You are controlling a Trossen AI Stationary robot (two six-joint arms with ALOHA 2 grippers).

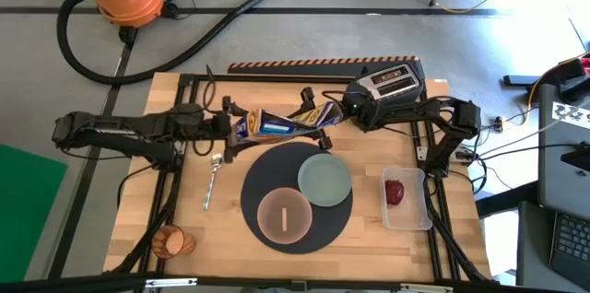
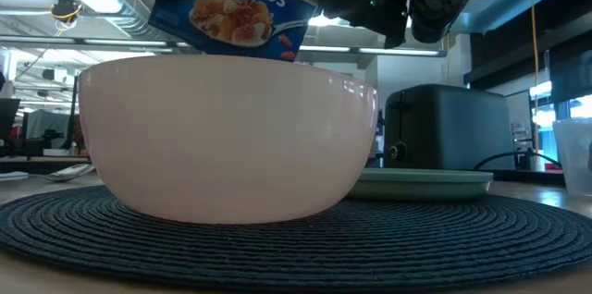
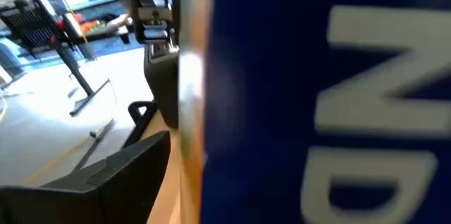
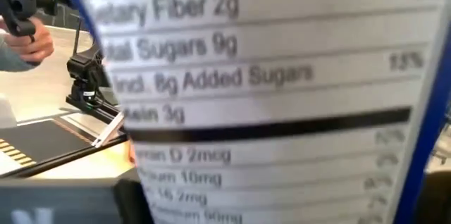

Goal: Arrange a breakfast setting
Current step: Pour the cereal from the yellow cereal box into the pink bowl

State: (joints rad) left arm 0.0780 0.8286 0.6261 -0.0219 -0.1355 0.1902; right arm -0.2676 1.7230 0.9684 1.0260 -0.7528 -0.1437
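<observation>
My right claw (image 1: 324, 114) grips the cereal box (image 1: 277, 124) at upper centre; my left claw (image 1: 228, 127) is wide beside it. The bowl (image 1: 285, 215) and plate (image 1: 324, 181) sit empty on the mat (image 1: 253, 185); an apple (image 1: 395, 191) lies in the tub (image 1: 410, 218) at right.

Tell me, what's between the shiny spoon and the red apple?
In the high view, the round dark-grey mat, bearing pink bowl and pale green plate, lies between metal spoon and red apple.

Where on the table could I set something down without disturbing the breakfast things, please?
Bare wood lies along the near edge between the orange cup and the dark mat, and in the strip between the mat and the clear tray. The far side is crowded: my right arm holds a cereal box there, beside the toaster.
</observation>
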